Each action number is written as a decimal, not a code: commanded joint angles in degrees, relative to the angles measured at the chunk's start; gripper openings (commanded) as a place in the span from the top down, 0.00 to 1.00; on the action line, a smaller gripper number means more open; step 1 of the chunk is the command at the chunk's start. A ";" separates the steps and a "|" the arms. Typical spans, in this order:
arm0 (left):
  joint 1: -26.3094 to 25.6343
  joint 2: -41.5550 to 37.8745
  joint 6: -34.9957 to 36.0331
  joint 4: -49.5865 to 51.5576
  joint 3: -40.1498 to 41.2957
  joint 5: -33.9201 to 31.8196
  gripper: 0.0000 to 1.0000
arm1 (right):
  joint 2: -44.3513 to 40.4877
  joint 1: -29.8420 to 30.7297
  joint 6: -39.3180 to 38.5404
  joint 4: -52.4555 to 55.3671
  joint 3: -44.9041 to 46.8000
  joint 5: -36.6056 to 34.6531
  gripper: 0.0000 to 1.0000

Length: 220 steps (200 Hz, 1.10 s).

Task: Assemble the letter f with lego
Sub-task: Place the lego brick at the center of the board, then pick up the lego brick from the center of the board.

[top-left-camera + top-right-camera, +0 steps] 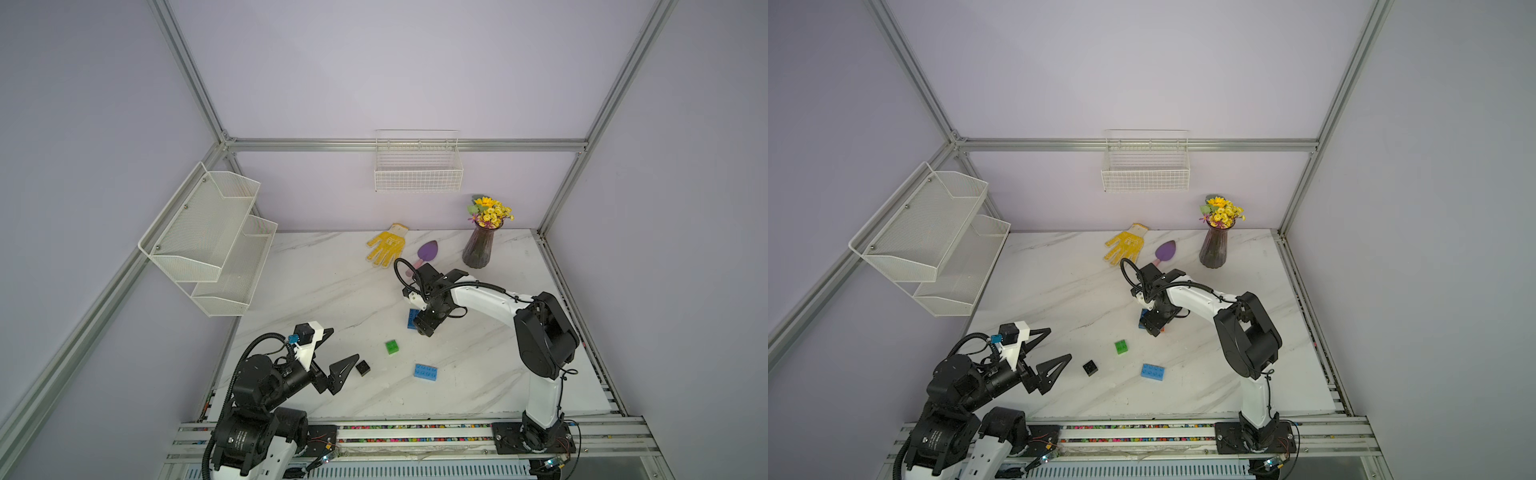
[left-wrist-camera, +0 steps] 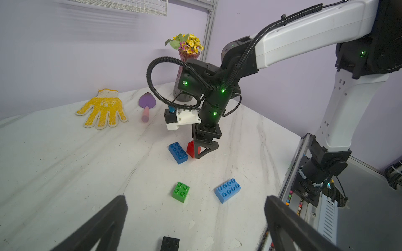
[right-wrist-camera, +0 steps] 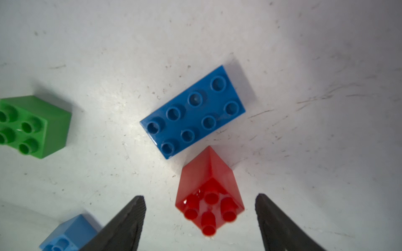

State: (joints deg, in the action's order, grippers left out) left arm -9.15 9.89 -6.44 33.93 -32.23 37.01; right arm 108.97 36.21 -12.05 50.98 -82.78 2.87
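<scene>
Nearest the base, the left gripper (image 1: 345, 343) is held high with its jaws spread wide and nothing between them. It is pointed nearly level out over the table, and the black brick (image 1: 363, 368) lies well below its tips. A little farther out, the pale-blue brick (image 1: 425, 371) and the green brick (image 1: 391, 346) are set apart on the table (image 1: 332, 282), studs up and unjoined. Farther on, the right gripper (image 3: 199, 200) is pointed down over the red brick (image 2: 190, 148). Its fingers (image 3: 130, 217) are parted and a gap is seen on each side, so the brick is straddled but not pinched. The red brick is set just beside the dark-blue brick (image 3: 192, 112), likely as stem and bar; whether they touch cannot be told. No F is formed yet: all five bricks are seen loose. At the far edge, the glove (image 1: 386, 245), trowel (image 1: 426, 253) and vase (image 1: 480, 249) are kept clear of the work.
</scene>
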 commanded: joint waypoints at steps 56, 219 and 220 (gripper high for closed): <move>-0.39 0.73 0.42 -1.15 -0.23 -1.13 0.00 | -4.39 -0.35 7.83 5.67 -13.80 -5.19 0.09; -0.53 0.94 0.79 -0.89 -0.25 -0.16 0.00 | 10.40 3.13 49.41 6.88 -17.19 -1.30 0.39; -0.57 0.93 0.80 -0.89 -0.23 -0.13 0.00 | 10.48 3.19 49.50 6.82 -17.22 -1.30 0.40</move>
State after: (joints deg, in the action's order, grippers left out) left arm -9.19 10.55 -6.44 33.95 -32.23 35.57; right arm 117.78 37.71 32.95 59.37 -100.18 0.69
